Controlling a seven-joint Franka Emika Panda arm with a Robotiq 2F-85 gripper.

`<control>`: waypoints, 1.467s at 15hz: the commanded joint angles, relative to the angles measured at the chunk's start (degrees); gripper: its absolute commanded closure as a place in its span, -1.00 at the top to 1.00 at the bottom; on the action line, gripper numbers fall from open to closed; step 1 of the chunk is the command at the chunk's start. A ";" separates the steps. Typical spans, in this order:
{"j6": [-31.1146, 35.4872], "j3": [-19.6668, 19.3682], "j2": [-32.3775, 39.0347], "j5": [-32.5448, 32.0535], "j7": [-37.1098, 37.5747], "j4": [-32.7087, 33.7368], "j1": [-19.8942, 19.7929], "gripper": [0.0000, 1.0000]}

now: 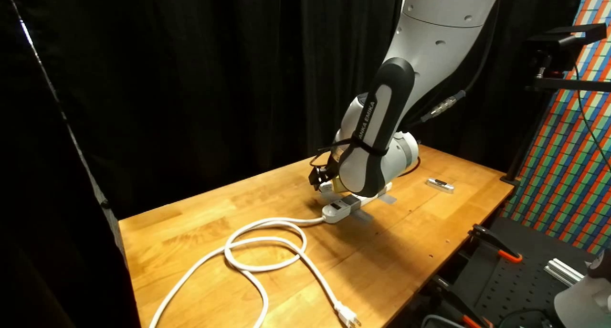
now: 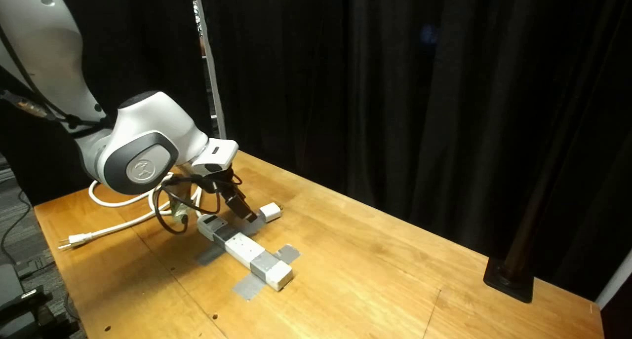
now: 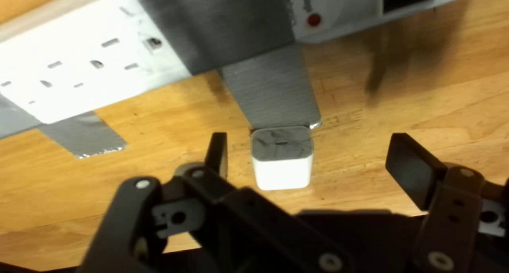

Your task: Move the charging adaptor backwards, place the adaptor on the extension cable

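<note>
The charging adaptor [image 3: 282, 161], a small white block with a grey slotted face, lies on the table beside the extension cable [image 3: 99, 62]. It sits at the end of a tape strip and shows in both exterior views, as the adaptor [image 2: 270, 212] and, partly hidden, the adaptor [image 1: 326, 187]. My gripper [image 3: 310, 157] is open, its fingers apart on either side of the adaptor in the wrist view, the left one nearer. Nothing is held. The extension cable's white strip [image 2: 244, 249] is flat with its sockets facing up; the arm covers part of it in an exterior view.
Grey tape [image 2: 249, 285] fixes the strip to the wooden table [image 2: 375, 280]. A looped white cord [image 1: 265, 268] runs from the strip to its plug [image 1: 347, 314]. A small silver and dark object [image 1: 440, 185] lies apart. A black stand base [image 2: 508, 280] is at the table's far edge.
</note>
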 commanded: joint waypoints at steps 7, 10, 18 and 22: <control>10.59 -0.02 6.46 10.17 -13.92 0.93 3.04 1.00; 11.31 0.52 8.18 11.43 -16.31 2.26 3.04 1.00; 10.73 -0.83 12.21 13.24 -19.45 8.25 4.11 1.00; 10.14 -1.71 13.49 13.95 -20.03 10.24 3.88 1.00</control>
